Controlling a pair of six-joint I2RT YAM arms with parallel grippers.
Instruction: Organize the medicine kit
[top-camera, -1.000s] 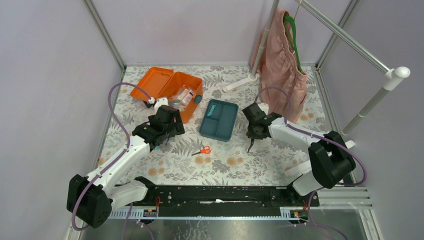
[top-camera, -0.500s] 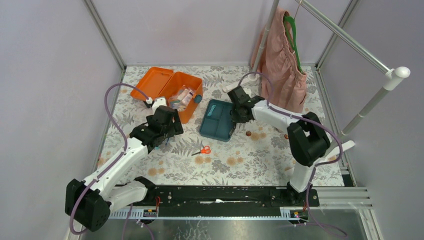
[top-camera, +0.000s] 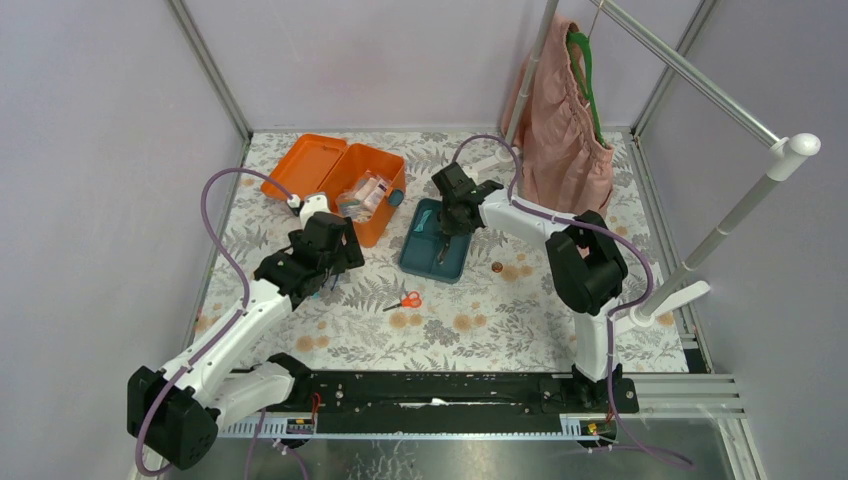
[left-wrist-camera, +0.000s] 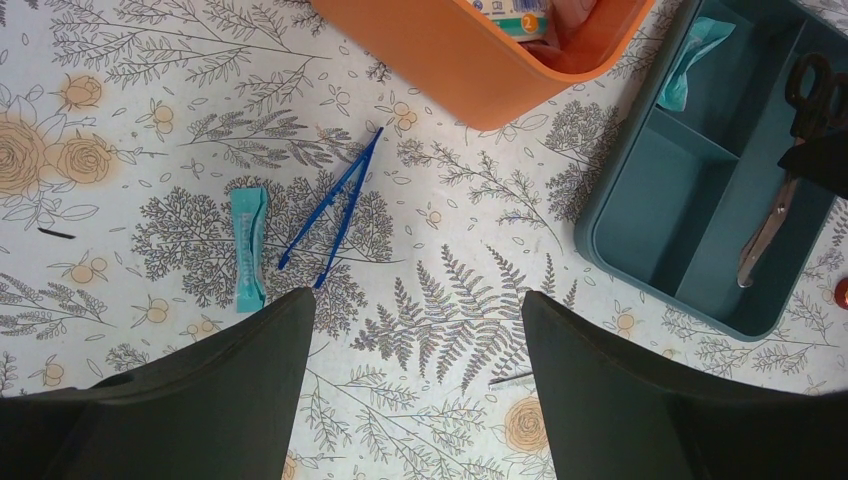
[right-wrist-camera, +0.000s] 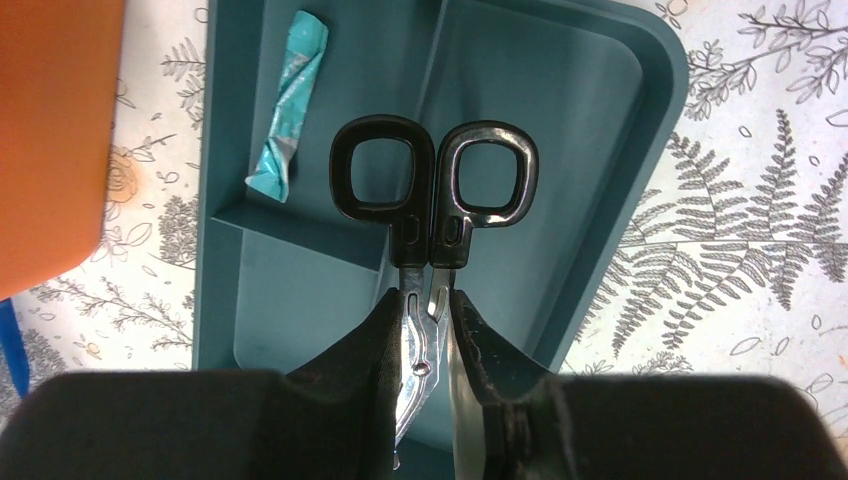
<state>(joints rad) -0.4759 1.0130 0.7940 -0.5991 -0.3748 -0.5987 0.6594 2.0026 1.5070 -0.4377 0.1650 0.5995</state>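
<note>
Medicine kit (top-camera: 376, 230) lies open, long axis slanting near-left to far-right, lid (top-camera: 305, 165) flopped left. Right gripper (right-wrist-camera: 428, 305) pinches scissors (right-wrist-camera: 432, 240) above the teal tray (right-wrist-camera: 600, 150); left gripper (left-wrist-camera: 415, 305) gapes empty.

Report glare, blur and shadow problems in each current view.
Top external: even soft light, sharp, no hard shadows. Left wrist: blue tweezers and tablecloth print crisp; left gripper dark, soft-edged near the lens. Right wrist: sheen on one handle loop of the scissors; right gripper, shut on them, dark and blurred; teal tray sharp.
</note>
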